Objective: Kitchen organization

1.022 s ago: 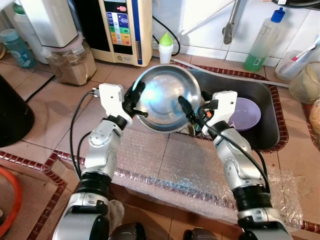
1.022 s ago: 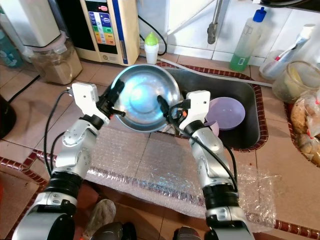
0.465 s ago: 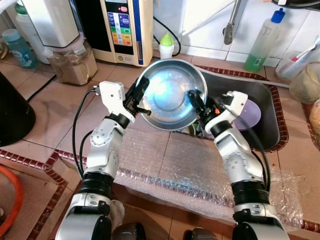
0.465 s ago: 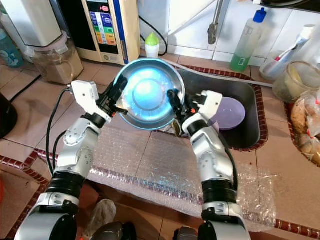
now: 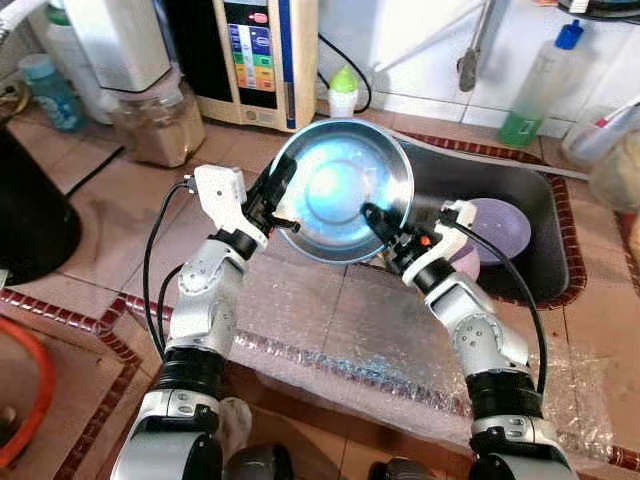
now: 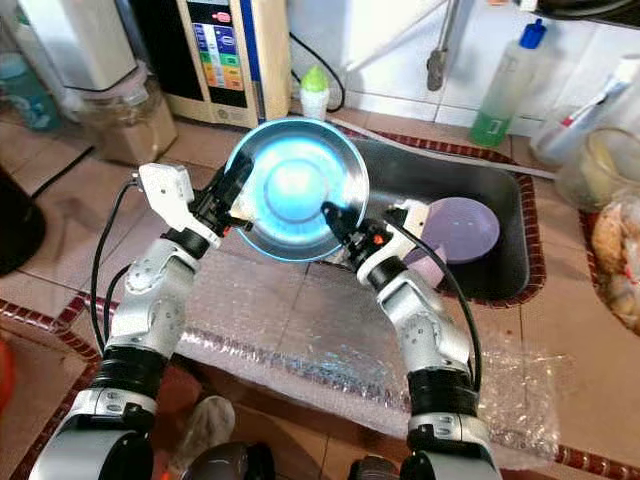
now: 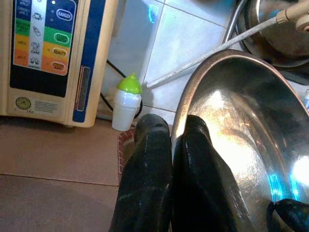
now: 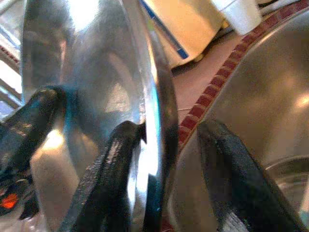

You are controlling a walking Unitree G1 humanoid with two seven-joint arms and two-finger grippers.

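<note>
Holding the steel bowl [image 5: 340,202] tilted between both claws is the main care now, because it hangs above the edge of the sink [image 5: 540,262], over the table [image 5: 120,215]. The left claw [image 5: 273,196] pinches the left rim, its fingers pressed on it. The right claw [image 5: 384,226] is spread around the right rim, one finger inside, not clamped. Compared with a second ago, the right wrist is turned more and sits lower under the bowl.
</note>
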